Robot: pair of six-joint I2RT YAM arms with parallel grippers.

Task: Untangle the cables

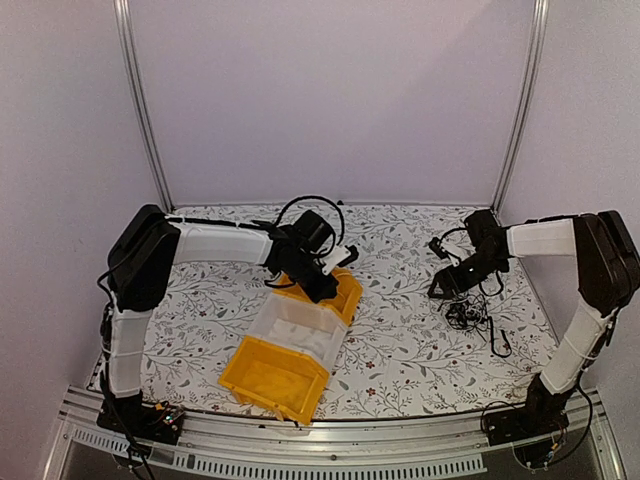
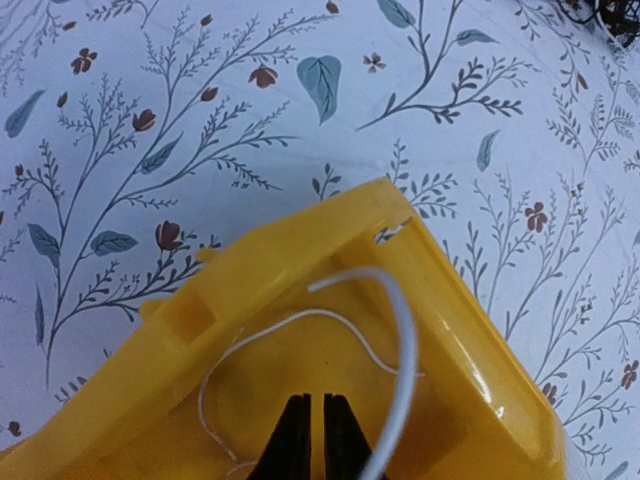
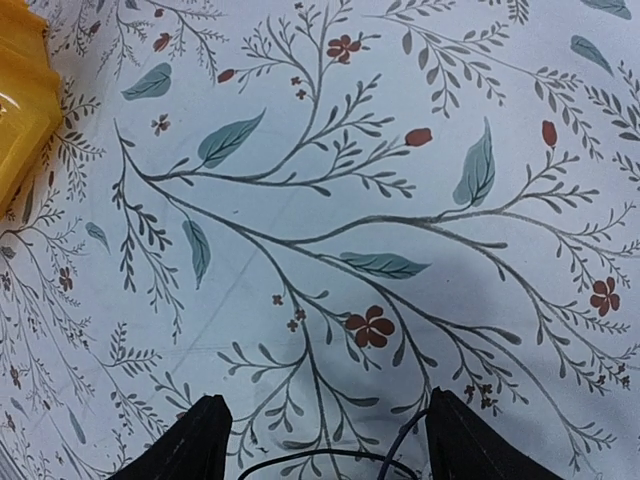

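A pale cream-white cable (image 2: 404,350) arches inside a yellow bin (image 2: 480,330), with a thinner white wire (image 2: 300,318) curling beside it. My left gripper (image 2: 317,432) hangs over that bin's floor. Its jaws are shut to a thin slit with nothing between them, and the thick cable passes just right of the fingers. From above, the left gripper (image 1: 322,282) sits over the rear yellow bin (image 1: 348,298). A bunch of black cables (image 1: 468,315) lies on the table at the right. My right gripper (image 1: 447,286) stands open just left of it. A black cable loop (image 3: 320,462) shows low between the right gripper's (image 3: 325,402) fingers.
A translucent white bin (image 1: 297,330) and a second yellow bin (image 1: 272,375) lie in a row in front of the rear one. The floral tablecloth (image 1: 400,340) covers the table. A yellow bin corner (image 3: 18,95) shows at the right wrist view's left edge. Walls and metal posts enclose the back.
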